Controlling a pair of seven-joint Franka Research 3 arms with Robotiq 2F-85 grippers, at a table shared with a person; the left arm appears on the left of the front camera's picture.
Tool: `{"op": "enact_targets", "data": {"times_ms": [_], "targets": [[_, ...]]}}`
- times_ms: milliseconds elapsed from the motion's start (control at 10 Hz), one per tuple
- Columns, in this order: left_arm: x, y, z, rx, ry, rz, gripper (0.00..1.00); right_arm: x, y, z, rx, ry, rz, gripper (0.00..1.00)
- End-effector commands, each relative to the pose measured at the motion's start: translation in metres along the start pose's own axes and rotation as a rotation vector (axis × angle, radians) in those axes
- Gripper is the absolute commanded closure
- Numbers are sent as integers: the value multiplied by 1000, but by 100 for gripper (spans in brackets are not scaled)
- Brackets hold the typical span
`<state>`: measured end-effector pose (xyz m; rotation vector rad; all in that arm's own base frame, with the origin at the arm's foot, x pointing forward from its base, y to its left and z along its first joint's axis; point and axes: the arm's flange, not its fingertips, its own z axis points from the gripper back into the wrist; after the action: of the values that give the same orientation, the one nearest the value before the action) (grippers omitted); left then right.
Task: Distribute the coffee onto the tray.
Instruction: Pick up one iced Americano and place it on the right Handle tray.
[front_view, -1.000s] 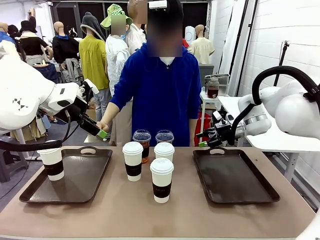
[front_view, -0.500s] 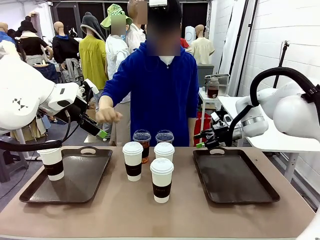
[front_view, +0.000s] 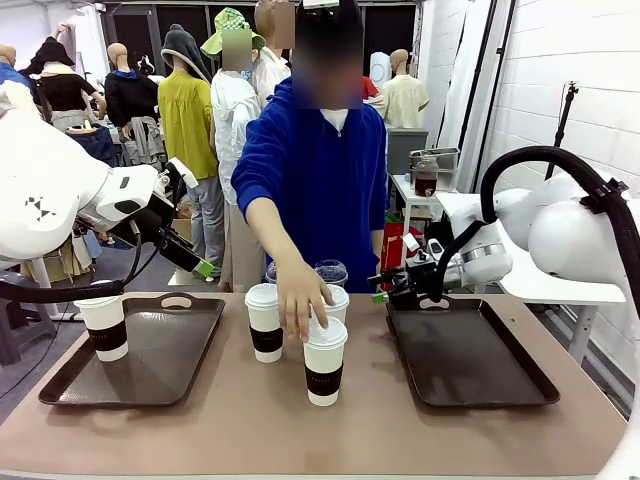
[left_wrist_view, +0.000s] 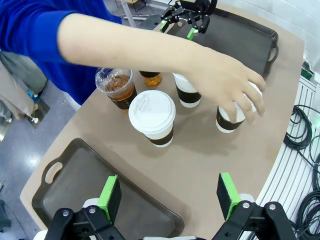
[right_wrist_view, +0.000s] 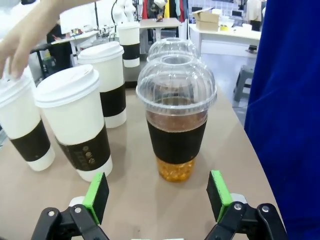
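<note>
The coffee stands mid-table: three white lidded cups with brown sleeves (front_view: 264, 320), (front_view: 324, 362), (front_view: 336, 300), and two clear dome-lidded cups of amber drink (front_view: 330, 271) behind them. One more white cup (front_view: 103, 325) stands on the left tray (front_view: 150, 375). A person's hand (front_view: 298, 305) rests on the front cup's lid. My right gripper (front_view: 385, 292) hangs open beside the right tray (front_view: 470, 360), facing a dome-lidded cup (right_wrist_view: 176, 115) close ahead, with a second one (right_wrist_view: 172, 46) behind it. My left gripper (front_view: 200, 262) is open above the left tray's far edge.
The person stands at the far side, with an arm (left_wrist_view: 150, 47) stretched over the cups. In the left wrist view the open gripper (left_wrist_view: 168, 192) looks down on the left tray's corner (left_wrist_view: 100, 200) and the cups. A side table (front_view: 425, 195) stands behind at right.
The person's hand rose from beside the left gripper, then came down onto the front white cup. My right gripper moved left, toward the cups. The left arm stayed still.
</note>
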<state>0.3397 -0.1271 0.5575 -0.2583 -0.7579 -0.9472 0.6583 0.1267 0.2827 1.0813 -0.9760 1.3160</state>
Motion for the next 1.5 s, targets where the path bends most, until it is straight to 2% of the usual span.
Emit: {"op": "enact_targets", "data": {"times_ms": [0, 600, 1400], "targets": [[-1, 1, 0, -1, -2, 3, 0, -5, -13, -18, -8, -35, 23, 0], [-1, 1, 0, -1, -2, 3, 0, -15, -26, -56, -3, -77, -2, 0], [-1, 1, 0, -1, -2, 3, 0, -19, -36, -81, 17, -93, -17, 0]]}}
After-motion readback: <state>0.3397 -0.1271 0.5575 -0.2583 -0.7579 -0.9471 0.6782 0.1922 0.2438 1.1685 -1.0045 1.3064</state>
